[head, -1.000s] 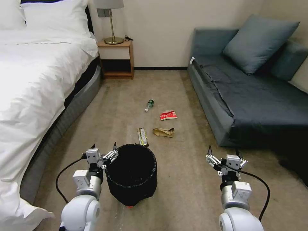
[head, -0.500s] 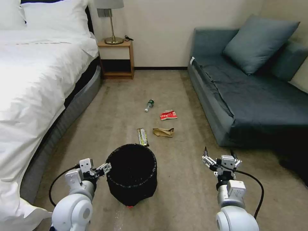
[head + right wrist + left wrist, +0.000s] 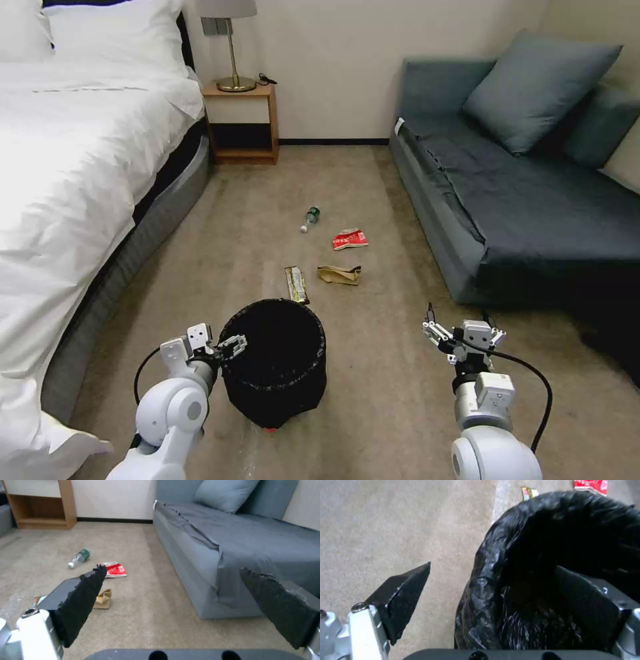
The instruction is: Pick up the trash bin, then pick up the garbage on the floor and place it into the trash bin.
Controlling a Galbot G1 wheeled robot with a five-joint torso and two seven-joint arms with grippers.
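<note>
The trash bin (image 3: 273,363) is round and black with a black liner, and stands on the carpet close in front of me. My left gripper (image 3: 223,338) is open at the bin's left rim. In the left wrist view the left gripper (image 3: 493,566) straddles the rim (image 3: 486,580), one finger outside and one inside. The right gripper (image 3: 460,319) hovers open and empty to the right of the bin. Beyond the bin lies the garbage: a gold-green wrapper (image 3: 296,285), a brown paper bag (image 3: 340,274), a red-white packet (image 3: 350,239) and a green-labelled bottle (image 3: 310,218).
A white bed (image 3: 73,167) runs along the left. A blue-grey sofa (image 3: 520,200) lines the right. A wooden nightstand (image 3: 243,123) with a lamp stands against the far wall. Open carpet (image 3: 373,373) lies between bed and sofa.
My left gripper dropped lower until its fingers straddle the bin's rim. The right gripper sank a little. The bin and the garbage have stayed put.
</note>
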